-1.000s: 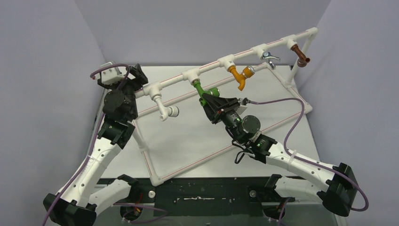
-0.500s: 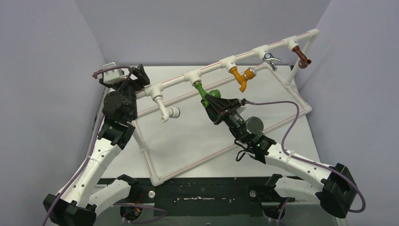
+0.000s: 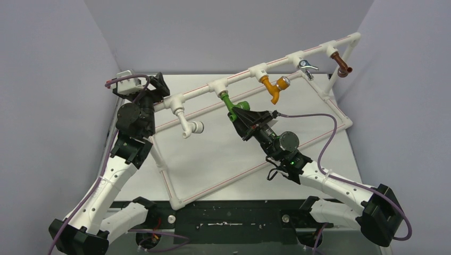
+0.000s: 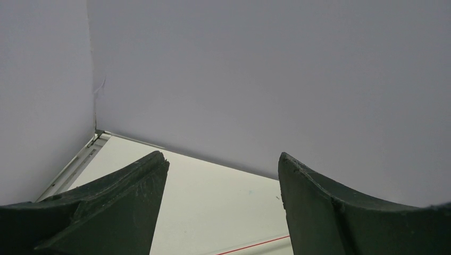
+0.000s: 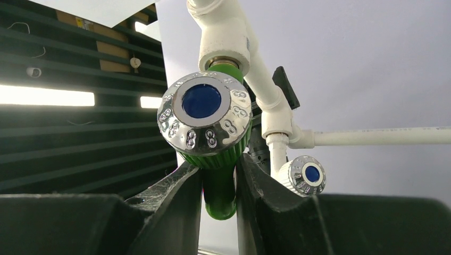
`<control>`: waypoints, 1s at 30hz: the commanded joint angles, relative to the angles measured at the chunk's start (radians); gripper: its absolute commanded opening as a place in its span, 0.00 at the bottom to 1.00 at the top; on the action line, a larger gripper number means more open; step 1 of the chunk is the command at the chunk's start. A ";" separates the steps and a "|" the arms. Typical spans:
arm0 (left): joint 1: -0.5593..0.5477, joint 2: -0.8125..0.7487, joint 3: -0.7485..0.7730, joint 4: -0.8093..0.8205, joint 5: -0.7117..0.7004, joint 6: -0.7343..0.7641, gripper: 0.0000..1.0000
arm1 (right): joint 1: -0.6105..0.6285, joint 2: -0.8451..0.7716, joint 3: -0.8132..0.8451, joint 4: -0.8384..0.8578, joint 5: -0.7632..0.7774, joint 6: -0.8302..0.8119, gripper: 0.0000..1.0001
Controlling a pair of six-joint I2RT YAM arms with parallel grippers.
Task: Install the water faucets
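Note:
A long white pipe frame [image 3: 276, 57] with red stripes carries several faucets: white [image 3: 187, 123], green [image 3: 232, 108], orange [image 3: 272, 88], silver [image 3: 305, 67] and brown [image 3: 342, 66]. My right gripper [image 3: 240, 114] is shut on the green faucet, whose top end sits in a white tee. In the right wrist view the green spout [image 5: 219, 192] is pinched between my fingers [image 5: 181, 196], under its chrome knob with a blue centre [image 5: 204, 115]. My left gripper [image 3: 158, 85] is open and empty at the frame's left end, facing the back wall; its fingers [image 4: 125, 202] stand apart.
The frame's lower rails [image 3: 250, 170] lie on the white tabletop [image 3: 213, 154]. Grey walls close the back and both sides. A purple cable [image 3: 319, 119] loops over the frame by the right arm. The white faucet's knob [image 5: 307, 174] shows behind my right fingers.
The right gripper has turned slightly on the green faucet, and the pipe frame has tipped a little. The left arm has barely moved.

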 commanded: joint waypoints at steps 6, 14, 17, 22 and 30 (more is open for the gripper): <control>-0.047 -0.013 -0.089 -0.343 0.129 0.022 0.73 | -0.074 0.056 0.018 -0.032 0.221 0.030 0.25; -0.045 -0.011 -0.089 -0.343 0.132 0.021 0.73 | -0.072 0.055 0.022 -0.033 0.216 0.020 0.39; -0.044 -0.010 -0.090 -0.343 0.134 0.020 0.73 | -0.072 0.054 0.021 -0.033 0.213 0.019 0.41; -0.040 -0.008 -0.088 -0.343 0.136 0.019 0.73 | -0.072 0.051 0.022 -0.033 0.204 0.006 0.50; -0.030 -0.007 -0.086 -0.344 0.145 0.013 0.73 | -0.072 0.035 0.013 -0.029 0.190 -0.018 0.62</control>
